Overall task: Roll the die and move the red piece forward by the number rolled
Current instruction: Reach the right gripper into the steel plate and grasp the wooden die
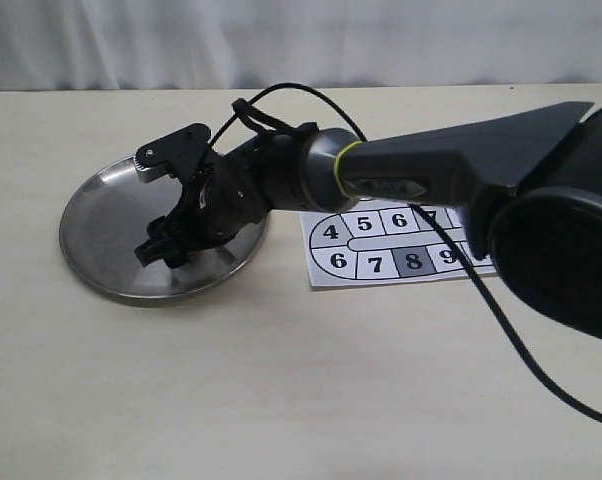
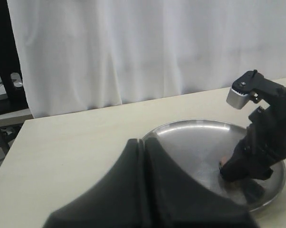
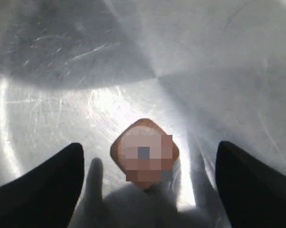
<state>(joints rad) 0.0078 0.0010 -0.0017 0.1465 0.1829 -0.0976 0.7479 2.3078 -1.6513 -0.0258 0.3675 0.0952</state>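
Observation:
The die (image 3: 144,154), a tan cube, lies on the shiny metal plate (image 1: 106,283), and its top face is too blurred to read. My right gripper (image 3: 150,146) is open and hangs low over the plate, with one dark finger on each side of the die and neither touching it. In the exterior view the right gripper (image 1: 163,250) reaches across to the left and hides the die. My left gripper (image 2: 145,142) is shut and empty, held up away from the plate. The red piece is out of view.
A paper game board (image 1: 381,250) with numbered squares lies to the right of the plate, partly under the right arm. A black cable (image 1: 511,330) loops from the arm over the table. A white curtain backs the table.

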